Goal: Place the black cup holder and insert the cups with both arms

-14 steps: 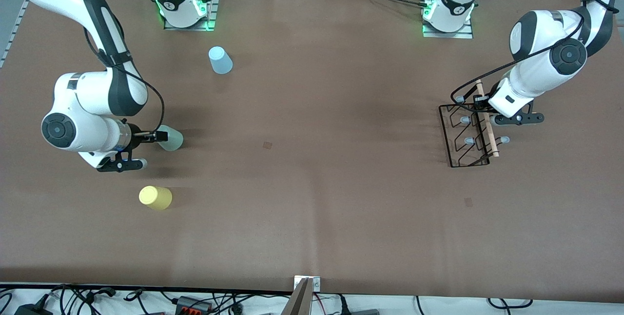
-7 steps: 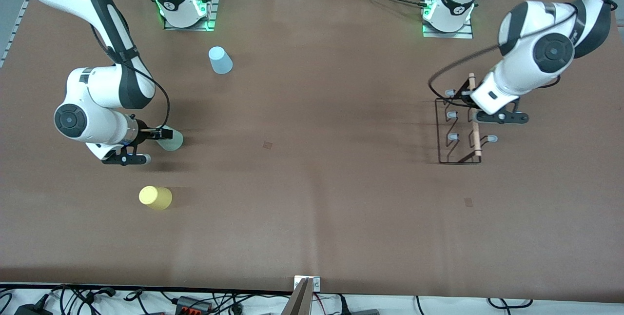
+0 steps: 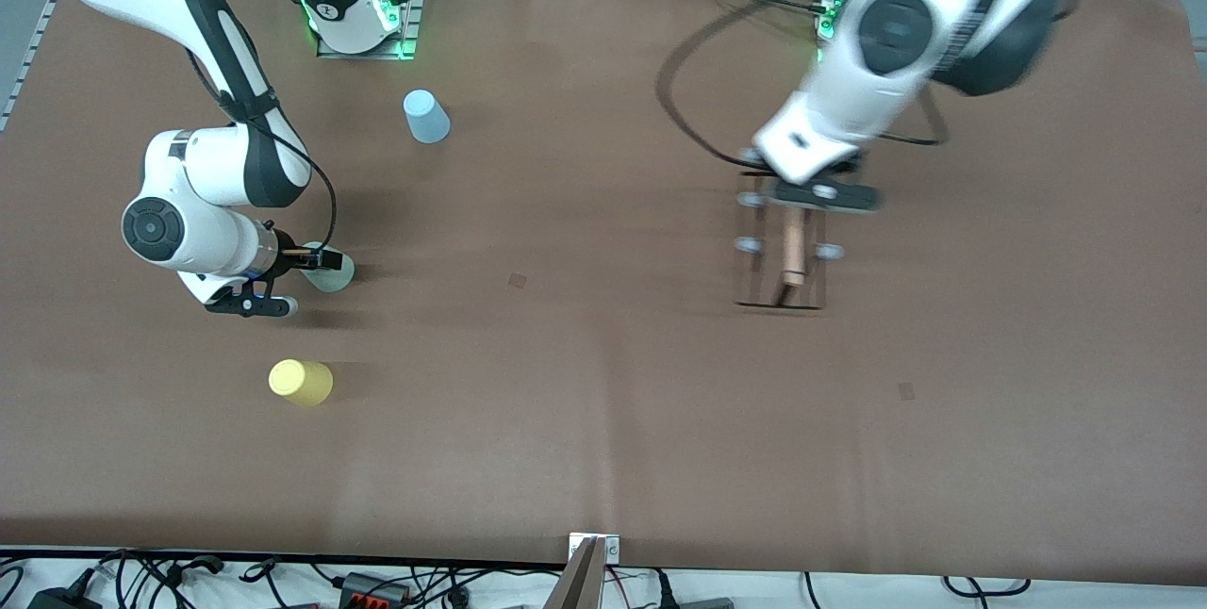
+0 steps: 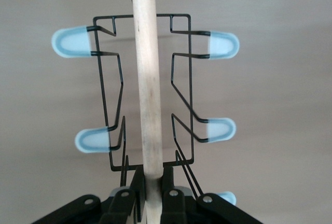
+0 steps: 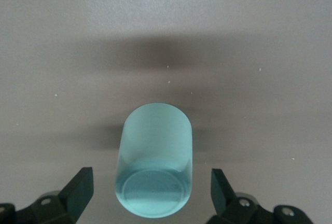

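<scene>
Left gripper [image 4: 151,203] was clamped on the black cup holder [image 4: 148,79] rod — right gripper [image 5: 151,190] gaped around the green cup [image 5: 154,169], not gripping.

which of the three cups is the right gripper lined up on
The pale green cup: it sits between the open fingers of the right gripper, not yet gripped. The yellow cup and light blue cup stand apart.

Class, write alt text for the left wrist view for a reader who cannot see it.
The left hand is shut on the light wooden rod handle of the black cup holder, seen from above against the brown table. Pale blue-tipped pegs stick out from both sides.
</scene>
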Robot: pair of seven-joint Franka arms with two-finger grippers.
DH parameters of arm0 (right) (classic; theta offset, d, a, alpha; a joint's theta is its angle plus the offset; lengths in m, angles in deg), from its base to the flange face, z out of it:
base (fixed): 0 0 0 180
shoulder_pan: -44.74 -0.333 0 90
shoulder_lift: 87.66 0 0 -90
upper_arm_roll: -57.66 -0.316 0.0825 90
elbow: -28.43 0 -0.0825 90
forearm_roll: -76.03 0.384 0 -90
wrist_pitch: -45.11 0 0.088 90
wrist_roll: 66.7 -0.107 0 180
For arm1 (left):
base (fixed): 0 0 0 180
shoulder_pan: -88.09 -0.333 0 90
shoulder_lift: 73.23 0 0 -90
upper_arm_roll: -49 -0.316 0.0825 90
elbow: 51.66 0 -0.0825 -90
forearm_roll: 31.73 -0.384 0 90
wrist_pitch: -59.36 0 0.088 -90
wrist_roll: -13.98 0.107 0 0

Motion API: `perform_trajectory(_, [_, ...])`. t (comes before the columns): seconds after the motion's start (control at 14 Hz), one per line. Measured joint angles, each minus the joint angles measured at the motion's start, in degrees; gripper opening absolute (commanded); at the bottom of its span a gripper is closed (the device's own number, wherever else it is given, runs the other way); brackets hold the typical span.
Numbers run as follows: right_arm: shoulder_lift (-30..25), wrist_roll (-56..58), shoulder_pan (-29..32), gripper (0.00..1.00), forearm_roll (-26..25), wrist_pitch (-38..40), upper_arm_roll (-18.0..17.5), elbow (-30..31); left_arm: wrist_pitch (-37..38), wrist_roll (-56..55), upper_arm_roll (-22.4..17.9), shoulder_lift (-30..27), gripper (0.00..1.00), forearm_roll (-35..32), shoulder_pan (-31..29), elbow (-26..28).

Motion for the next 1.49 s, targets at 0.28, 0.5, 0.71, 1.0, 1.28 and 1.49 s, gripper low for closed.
perform_trajectory(0.28, [0.6,-0.04,0.03,1.0,0.0,-0.45,0.0,0.34,-0.22,-9.12,0.98,13.1,0.0,-0.03,10.0,-11.1])
perform_trajectory(0.5, [1.15,-0.07,0.09,0.79,0.0,-0.76,0.02,0.34,-3.61,-14.46,0.83,20.82,0.0,-2.52,15.96,-16.09])
perform_trajectory(0.71, [1.25,-0.14,0.11,0.33,0.0,-1.16,0.04,0.26,-7.53,-16.14,0.76,24.34,0.0,-3.55,17.94,-17.29])
perform_trajectory(1.0, [1.05,0.01,0.11,0.18,0.0,-1.14,0.04,-0.87,-8.35,-17.05,0.69,25.64,0.0,-3.6,19.03,-17.7])
perform_trajectory(1.28, [0.21,1.24,0.11,0.17,0.0,7.36,0.04,-7.2,-8.34,-20.33,0.57,26.26,0.26,-3.63,21.03,-17.72])
perform_trajectory(1.49, [-0.79,1.38,0.06,0.17,0.6,19.96,-0.01,-17.64,-8.35,-21.45,0.2,26.59,1.0,-3.64,21.38,-17.79])
